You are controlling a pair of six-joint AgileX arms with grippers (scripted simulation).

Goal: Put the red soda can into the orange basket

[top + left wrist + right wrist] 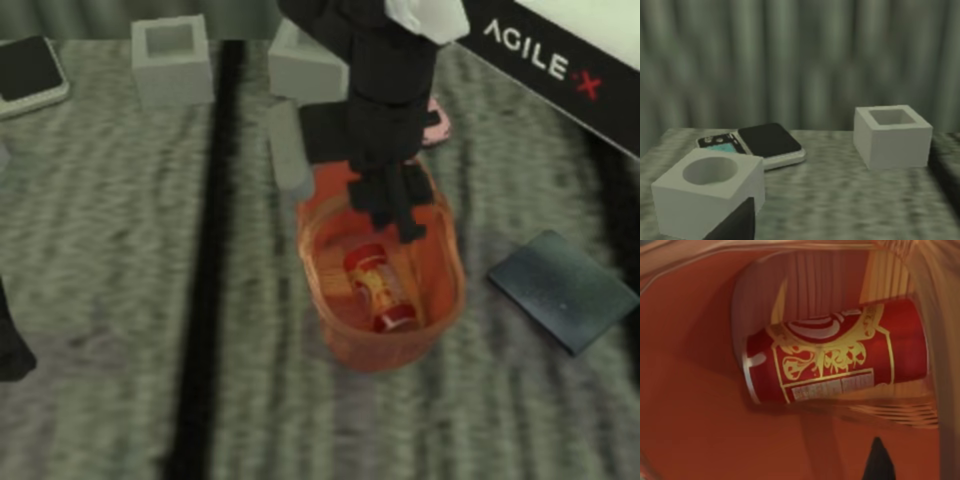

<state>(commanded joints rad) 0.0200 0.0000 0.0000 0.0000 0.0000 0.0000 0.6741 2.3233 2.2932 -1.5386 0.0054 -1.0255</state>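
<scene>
The red soda can (pixel 378 288) lies on its side on the slatted bottom of the orange basket (pixel 445 300), near the middle of the table. In the right wrist view the can (pixel 835 357) takes up the middle of the frame, with cream-and-gold swirls on its label and orange basket wall (pixel 695 405) around it. My right gripper (pixel 393 215) hangs over the basket's far rim, open and apart from the can. Only one dark fingertip (pixel 878 460) shows in its wrist view. My left arm (pixel 10 345) is parked at the table's left edge.
Grey blocks (pixel 172 58) (pixel 305 60) (pixel 290 145) stand behind the basket. A dark pad (pixel 563 290) lies to its right. A black device (pixel 28 72) sits at the far left. A dark stripe (pixel 215 260) runs down the table. A white block (pixel 707 192) is close to the left gripper.
</scene>
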